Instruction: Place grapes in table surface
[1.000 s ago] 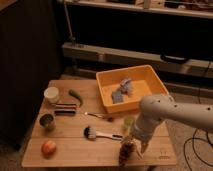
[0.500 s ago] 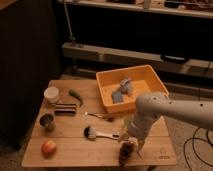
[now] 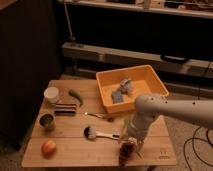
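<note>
At the desk's (image 3: 90, 152) near edge the grapes (image 3: 126, 151) sat on the wood, right under the gripper (image 3: 132, 143), which pointed down onto them; it was part open, not clamping them. An apple (image 3: 48, 147) lay at the front left. A brush (image 3: 95, 133) and metal cup (image 3: 47, 121) lay mid-desk. Farther back stood a white cup (image 3: 51, 94), a green pepper (image 3: 76, 96) and an orange bin (image 3: 145, 82).
</note>
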`<state>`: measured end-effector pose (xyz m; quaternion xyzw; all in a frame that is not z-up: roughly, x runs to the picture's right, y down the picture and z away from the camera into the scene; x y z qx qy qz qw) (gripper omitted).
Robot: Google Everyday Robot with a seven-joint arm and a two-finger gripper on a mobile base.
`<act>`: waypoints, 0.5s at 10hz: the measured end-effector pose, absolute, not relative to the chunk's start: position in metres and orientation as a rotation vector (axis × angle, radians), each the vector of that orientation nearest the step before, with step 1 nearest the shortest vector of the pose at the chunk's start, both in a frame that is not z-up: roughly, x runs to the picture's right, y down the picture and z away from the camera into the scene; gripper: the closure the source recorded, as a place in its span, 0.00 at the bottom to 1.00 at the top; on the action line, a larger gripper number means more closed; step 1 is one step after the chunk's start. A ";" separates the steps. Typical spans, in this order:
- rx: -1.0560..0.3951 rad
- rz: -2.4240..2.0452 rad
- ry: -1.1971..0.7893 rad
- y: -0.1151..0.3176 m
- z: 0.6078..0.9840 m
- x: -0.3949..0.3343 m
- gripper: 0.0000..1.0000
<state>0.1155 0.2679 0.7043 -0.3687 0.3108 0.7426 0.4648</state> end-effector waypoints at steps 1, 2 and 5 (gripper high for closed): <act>-0.911 1.826 0.771 0.270 0.707 0.116 0.35; -0.914 1.825 0.777 0.271 0.709 0.117 0.35; -0.931 1.830 0.802 0.279 0.713 0.118 0.35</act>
